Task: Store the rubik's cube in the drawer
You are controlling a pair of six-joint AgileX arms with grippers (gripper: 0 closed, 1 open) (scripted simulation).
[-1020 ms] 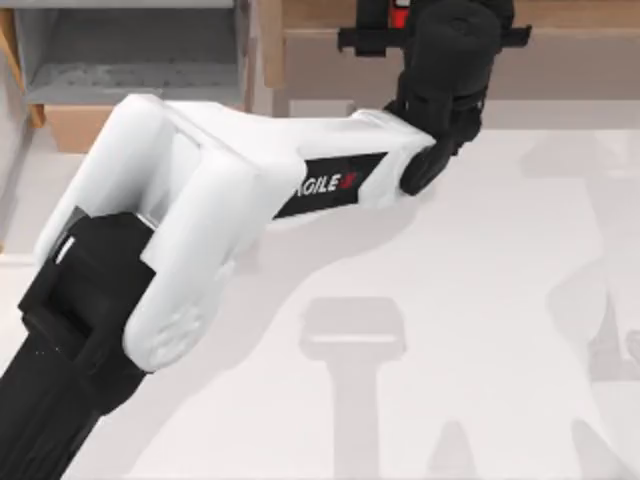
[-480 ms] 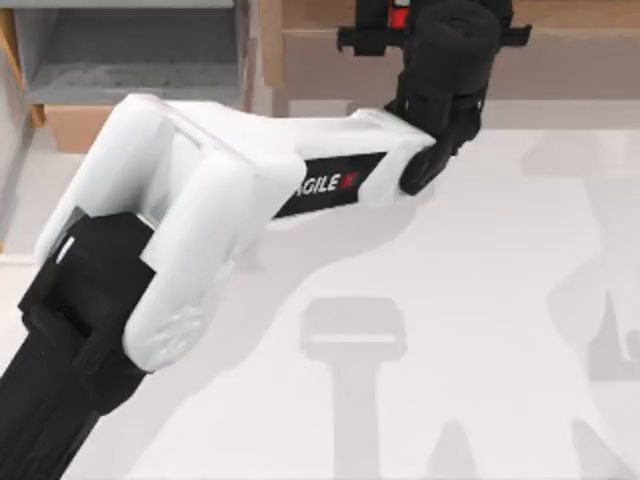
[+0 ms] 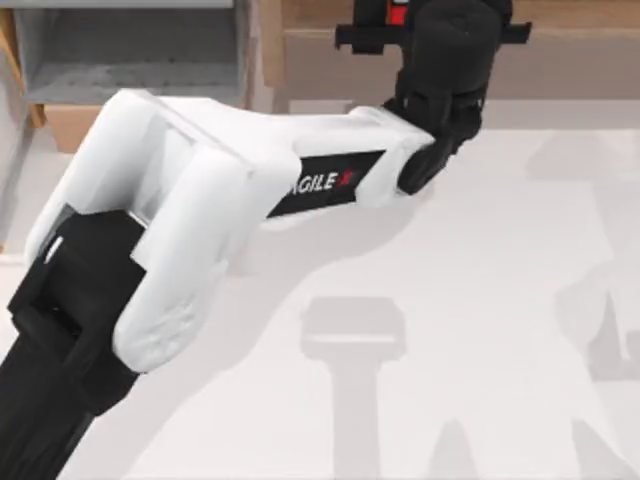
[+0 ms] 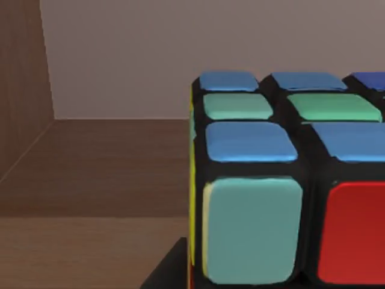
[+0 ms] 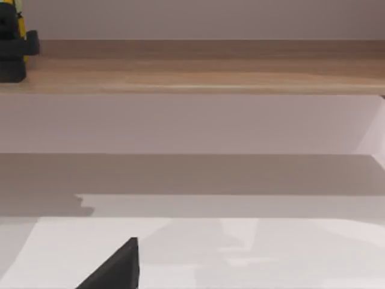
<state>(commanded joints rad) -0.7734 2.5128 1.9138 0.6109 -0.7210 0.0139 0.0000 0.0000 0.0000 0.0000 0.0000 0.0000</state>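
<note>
Left gripper reaching onto brown shelf, rubik's cube prob. between fingers; clamped or not, cannot tell. Lift straight, then carry w/o tilt to drawer, far left.

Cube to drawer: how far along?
Early. Done: drawer stands open at the table's far left, grey inside bare. In hand: left gripper is at the cube on the brown shelf at the far edge; grip not confirmable. Left: lift, carry left, drop in.
</note>
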